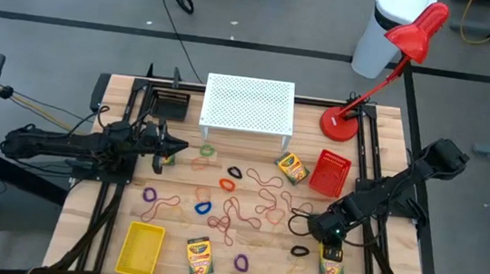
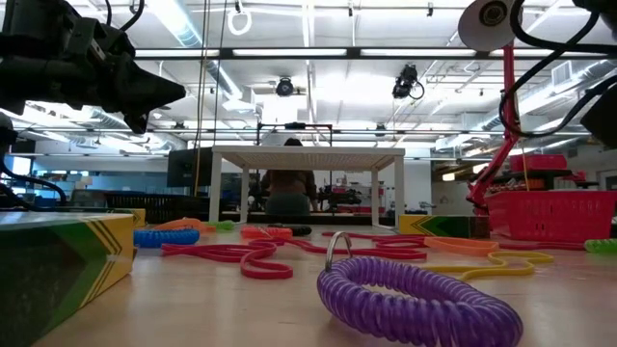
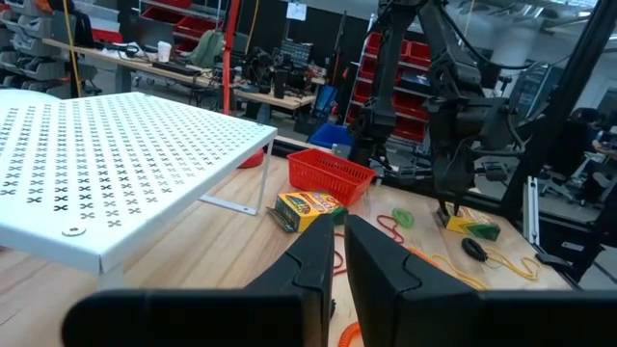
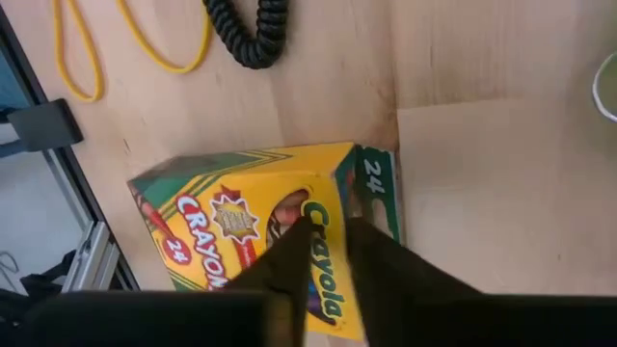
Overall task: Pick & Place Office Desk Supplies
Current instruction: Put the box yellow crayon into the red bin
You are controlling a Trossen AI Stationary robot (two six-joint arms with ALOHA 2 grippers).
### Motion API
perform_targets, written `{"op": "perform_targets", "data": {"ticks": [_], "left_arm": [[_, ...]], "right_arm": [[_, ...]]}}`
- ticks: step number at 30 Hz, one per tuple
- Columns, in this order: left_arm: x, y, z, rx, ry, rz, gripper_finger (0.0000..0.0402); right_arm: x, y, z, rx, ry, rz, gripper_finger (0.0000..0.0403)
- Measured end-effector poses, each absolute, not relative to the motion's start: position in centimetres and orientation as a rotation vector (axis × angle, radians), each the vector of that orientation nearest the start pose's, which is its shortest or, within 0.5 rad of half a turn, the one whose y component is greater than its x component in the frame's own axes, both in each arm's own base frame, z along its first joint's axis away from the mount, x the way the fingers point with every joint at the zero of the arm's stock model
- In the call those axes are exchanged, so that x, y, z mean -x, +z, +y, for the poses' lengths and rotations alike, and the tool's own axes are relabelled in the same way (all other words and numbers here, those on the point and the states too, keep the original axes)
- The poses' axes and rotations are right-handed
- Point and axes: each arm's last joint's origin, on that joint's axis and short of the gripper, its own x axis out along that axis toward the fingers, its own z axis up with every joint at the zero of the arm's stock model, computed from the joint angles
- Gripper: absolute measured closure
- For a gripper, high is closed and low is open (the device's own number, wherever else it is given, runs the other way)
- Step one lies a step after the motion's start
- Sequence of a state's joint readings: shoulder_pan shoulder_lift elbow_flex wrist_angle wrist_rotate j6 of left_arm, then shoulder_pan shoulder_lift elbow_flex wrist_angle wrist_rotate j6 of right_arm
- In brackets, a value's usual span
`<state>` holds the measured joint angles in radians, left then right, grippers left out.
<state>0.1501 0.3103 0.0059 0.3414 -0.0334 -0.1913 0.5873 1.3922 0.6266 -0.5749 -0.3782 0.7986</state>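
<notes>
**A:** Up close, at the near edge of the wooden tabletop (image 1: 80,229), what lies there?

**B:** A yellow tray (image 1: 140,248), a Crayola crayon box (image 1: 200,255) beside it, a purple coiled loop (image 1: 241,263), and toward the right corner a second crayon box (image 4: 265,231). The right claw (image 1: 332,250) hangs directly over that second box, its fingers nearly together; whether the tips touch the cardboard cannot be told. A black coiled loop (image 4: 246,29) and a yellow rubber band (image 4: 125,48) lie just left of the box.

**A:** And mid-table?

**B:** Reddish-tan rubber bands (image 1: 251,212) sprawl across the centre, among a blue loop (image 1: 203,208), an orange loop (image 1: 226,185) and another purple loop (image 1: 149,194). The left claw (image 1: 174,145) sits at the left side near the stand's corner, fingers narrowed to a thin slit, holding nothing visible.

**A:** Farther back?

**B:** A third crayon box (image 1: 291,167) lies just beside a red mesh basket (image 1: 330,172). Behind them stands the white perforated stand (image 1: 248,105), with the red desk lamp (image 1: 389,66) at the far right corner. In the low view a person (image 2: 286,183) shows in the room beyond, seen under the stand.
</notes>
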Motion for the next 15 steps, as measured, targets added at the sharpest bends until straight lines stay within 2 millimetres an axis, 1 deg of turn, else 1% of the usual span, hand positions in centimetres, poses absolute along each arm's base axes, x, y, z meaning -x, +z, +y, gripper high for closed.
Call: {"op": "perform_targets", "data": {"ticks": [2,4,8,12,15], "left_arm": [[-11.5,17.2,1.8,0.188,0.179,-0.054,0.0367],[-11.5,17.2,1.8,0.189,0.18,-0.055,0.0367],[-11.5,17.2,1.8,0.189,0.179,-0.055,0.0367],[-11.5,17.2,1.8,0.189,0.179,-0.054,0.0367],[-11.5,17.2,1.8,0.189,0.18,-0.055,0.0367]], "right_arm": [[-17.1,14.5,12.7,-0.471,0.219,1.604,0.0377],[-17.1,14.5,12.7,-0.468,0.219,1.602,0.0394],[-17.6,15.1,12.8,-0.457,0.207,1.561,0.0382],[-18.3,16.5,13.2,-0.446,0.178,1.522,0.0397],[-18.7,17.6,13.4,-0.431,0.137,1.506,0.0397]]}}
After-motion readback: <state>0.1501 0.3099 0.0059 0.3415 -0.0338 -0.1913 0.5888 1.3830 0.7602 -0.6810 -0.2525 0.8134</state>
